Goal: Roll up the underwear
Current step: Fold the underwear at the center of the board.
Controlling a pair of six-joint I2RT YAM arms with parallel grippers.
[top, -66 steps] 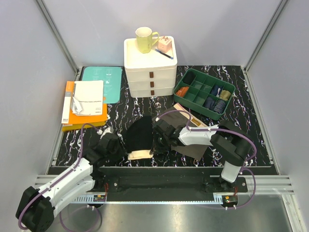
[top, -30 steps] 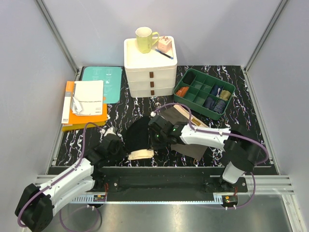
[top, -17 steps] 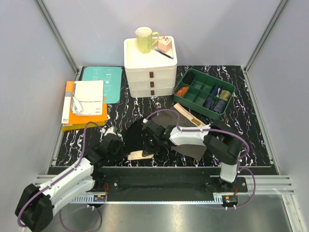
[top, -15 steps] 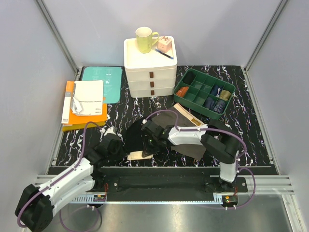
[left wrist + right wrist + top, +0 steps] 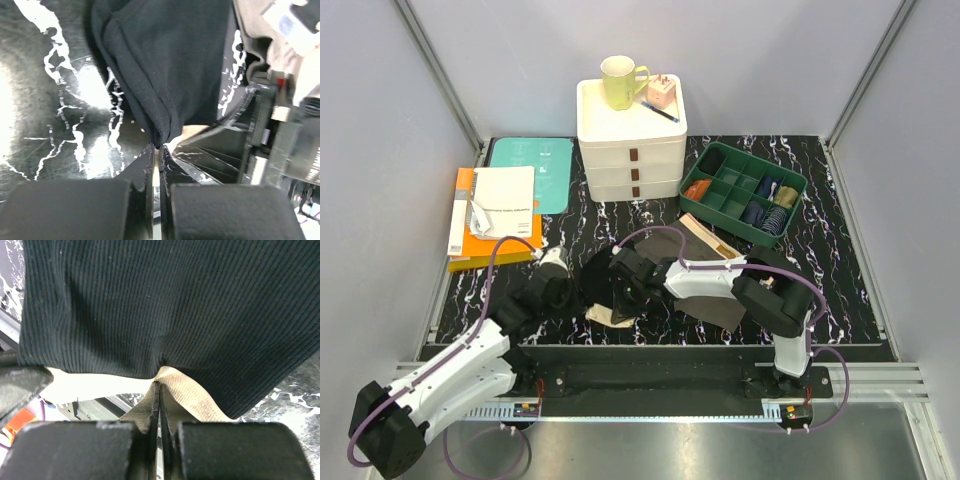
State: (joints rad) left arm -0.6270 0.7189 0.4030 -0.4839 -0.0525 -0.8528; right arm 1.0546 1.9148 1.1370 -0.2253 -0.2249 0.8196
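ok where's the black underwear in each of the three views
top external: black underwear sits low centre of the picture.
left wrist: it fills the upper middle.
right wrist: it fills the upper frame.
shared landmark: the white-veined black tabletop.

The black underwear [image 5: 165, 305] is ribbed matt cloth, the tabletop [image 5: 55, 95] glossy, the fingers [image 5: 75, 450] matt black plastic

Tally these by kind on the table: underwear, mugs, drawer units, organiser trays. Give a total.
Underwear: 2, the black underwear and the olive-brown underwear
Mugs: 1, the yellow-green mug
Drawer units: 1, the white drawer unit
Organiser trays: 1, the green organiser tray
Total: 5
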